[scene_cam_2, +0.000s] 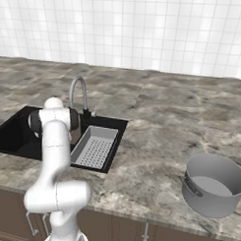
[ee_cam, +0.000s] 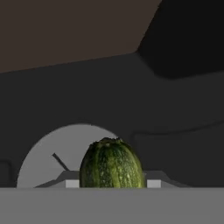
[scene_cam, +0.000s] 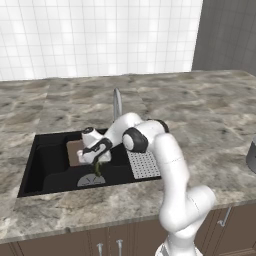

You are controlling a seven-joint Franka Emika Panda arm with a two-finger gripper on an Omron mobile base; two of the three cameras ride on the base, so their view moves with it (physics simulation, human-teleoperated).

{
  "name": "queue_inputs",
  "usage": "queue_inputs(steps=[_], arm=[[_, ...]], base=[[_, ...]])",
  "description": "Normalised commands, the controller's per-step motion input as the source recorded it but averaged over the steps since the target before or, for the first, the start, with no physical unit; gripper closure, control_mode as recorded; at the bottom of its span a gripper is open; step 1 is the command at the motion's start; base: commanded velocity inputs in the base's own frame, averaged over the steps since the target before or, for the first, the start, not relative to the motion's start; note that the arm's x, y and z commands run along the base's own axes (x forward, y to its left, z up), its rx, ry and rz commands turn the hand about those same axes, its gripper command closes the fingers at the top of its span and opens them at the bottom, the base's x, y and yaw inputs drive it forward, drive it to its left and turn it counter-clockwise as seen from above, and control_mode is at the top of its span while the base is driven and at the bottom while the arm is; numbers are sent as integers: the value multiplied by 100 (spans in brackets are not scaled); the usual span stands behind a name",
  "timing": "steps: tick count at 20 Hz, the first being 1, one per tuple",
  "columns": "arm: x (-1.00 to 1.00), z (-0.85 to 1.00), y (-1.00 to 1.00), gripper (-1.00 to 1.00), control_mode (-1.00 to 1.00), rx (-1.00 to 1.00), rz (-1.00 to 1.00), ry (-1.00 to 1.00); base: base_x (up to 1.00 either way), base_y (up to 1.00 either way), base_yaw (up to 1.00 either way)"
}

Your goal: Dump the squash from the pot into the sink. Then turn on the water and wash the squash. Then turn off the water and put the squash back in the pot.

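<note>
over sink (scene_cam: 45, 165) drain, squash (ee_cam: 111, 164) clamped between tool (ee_cam: 109, 183) fingertips.

squash (ee_cam: 111, 162): lower end cut off in hand view
pot (scene_cam_2: 213, 185): right rim clipped by frame edge
sink (scene_cam_2: 13, 133): partly hidden behind arm

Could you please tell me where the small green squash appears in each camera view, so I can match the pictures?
Left base view: the small green squash hangs from the gripper inside the black sink, above the round grey drain.
Right base view: hidden behind the white arm.
Hand view: bottom centre, between the fingertips.
Shared landmark: the drain.
</note>
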Motion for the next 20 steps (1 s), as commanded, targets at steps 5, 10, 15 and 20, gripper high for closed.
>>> queue_inputs(steps=[5, 10, 15, 20], arm=[[-70, 78, -3, 100, -100, 4, 0, -5], [-69, 76, 0, 100, -100, 3, 0, -6], [-40, 94, 0, 100, -100, 6, 0, -2], [-30, 95, 10, 100, -100, 6, 0, 0]], base=[[0, 0, 0], [0, 0, 0], [0, 0, 0], [0, 0, 0]])
